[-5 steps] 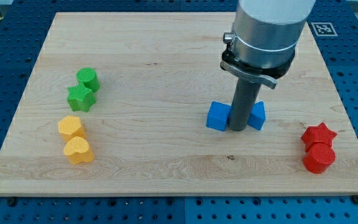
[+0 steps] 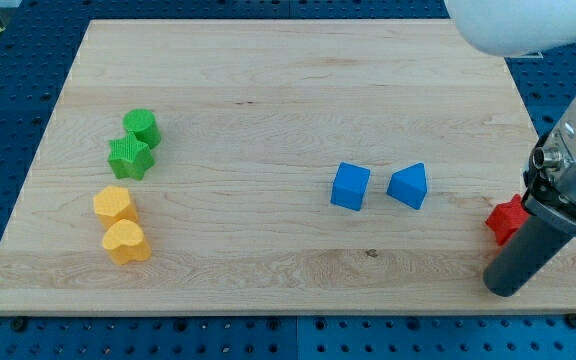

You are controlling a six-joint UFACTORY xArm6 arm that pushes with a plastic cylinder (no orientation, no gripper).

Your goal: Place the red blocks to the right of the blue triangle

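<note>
Red star (image 2: 506, 219) sits half hidden behind my tip (image 2: 505, 291) near the wooden worktop's (image 2: 268, 90) right edge; ridged blue triangle (image 2: 408, 186) mid-board. No jaws here.

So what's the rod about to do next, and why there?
Probably a short push toward the view's left: my tip sits near the board's front edge, beside the partly hidden red block, which already lies right of the blue triangle but far from it.

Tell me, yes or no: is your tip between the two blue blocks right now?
No. My tip sits at the board's lower right beside the red star block, well right of the blue cube and blue triangle.
</note>
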